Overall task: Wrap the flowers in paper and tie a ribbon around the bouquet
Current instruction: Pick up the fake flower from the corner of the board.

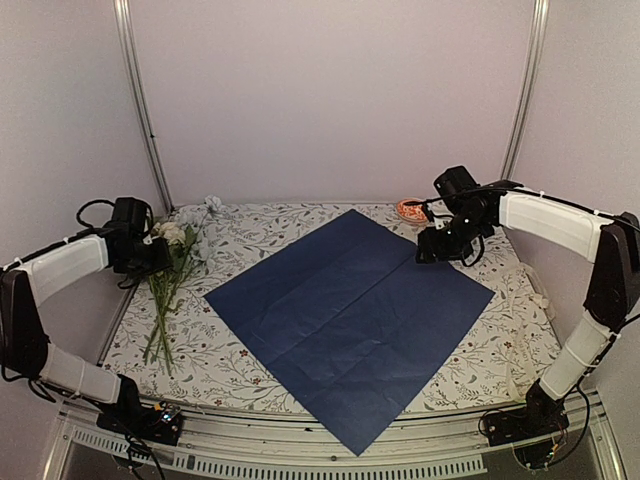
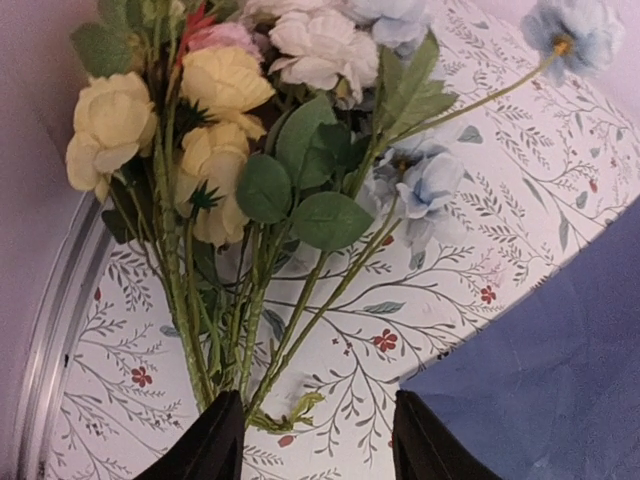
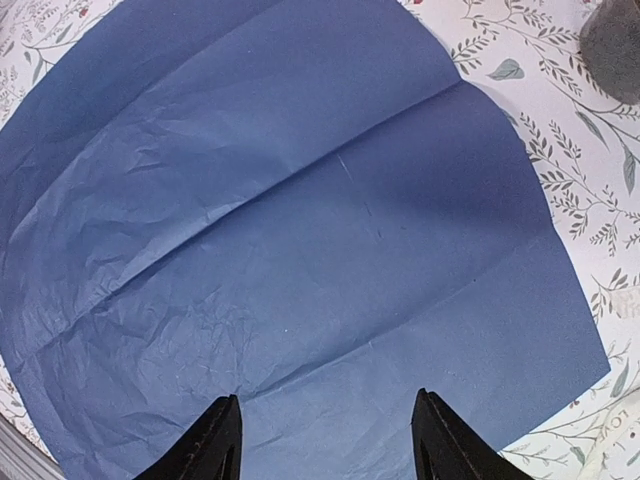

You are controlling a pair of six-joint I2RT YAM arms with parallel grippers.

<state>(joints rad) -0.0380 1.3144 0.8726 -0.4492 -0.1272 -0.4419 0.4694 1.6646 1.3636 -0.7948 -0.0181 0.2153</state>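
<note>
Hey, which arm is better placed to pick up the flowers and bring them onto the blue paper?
Left. The left gripper is right at the flowers, their stems reaching its parted fingers. The right gripper hangs open over the paper, on the far side from the flowers.

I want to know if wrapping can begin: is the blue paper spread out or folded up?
Spread out. The paper lies open as one flat diamond on the tablecloth, showing only crease lines and no doubled layers.

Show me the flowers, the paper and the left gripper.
flowers (image 2: 265, 188), left wrist view, a green leaf mid-bunch.
paper (image 1: 350, 305), top external view, middle of sheet.
left gripper (image 2: 316, 408), left wrist view, between the fingertips.
</note>
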